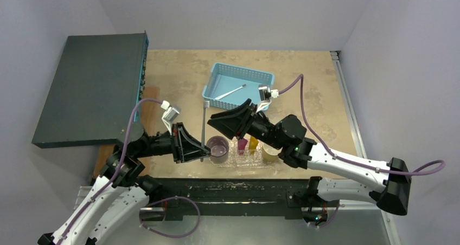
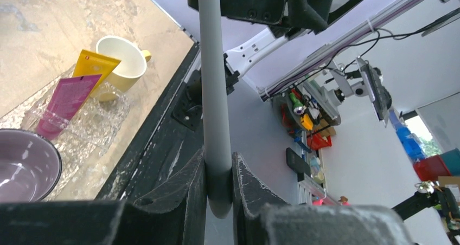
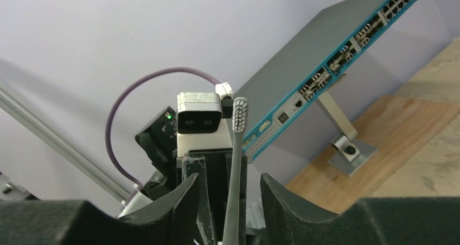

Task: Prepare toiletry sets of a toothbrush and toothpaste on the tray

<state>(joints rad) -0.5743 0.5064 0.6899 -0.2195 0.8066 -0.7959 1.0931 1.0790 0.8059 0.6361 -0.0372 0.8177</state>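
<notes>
My left gripper (image 1: 199,149) is shut on the handle of a pale grey toothbrush (image 1: 203,127) and holds it nearly level, bristles toward the back; the grip shows in the left wrist view (image 2: 218,163). My right gripper (image 1: 213,120) is open, and in the right wrist view (image 3: 229,184) the toothbrush (image 3: 234,163) is between its jaws with a gap on both sides. The clear crinkled tray (image 1: 234,160) holds a pink tube (image 1: 241,143) and a yellow tube (image 1: 253,143). A second toothbrush (image 1: 230,92) lies in the blue basket (image 1: 219,73).
A purple mug (image 1: 218,146) stands at the tray's left end and a yellow mug (image 1: 269,153) at its right end. A dark network switch (image 1: 92,88) on a stand sits at the left, over a wooden board (image 1: 147,112). The table's black front edge (image 1: 228,185) is close in front of the tray.
</notes>
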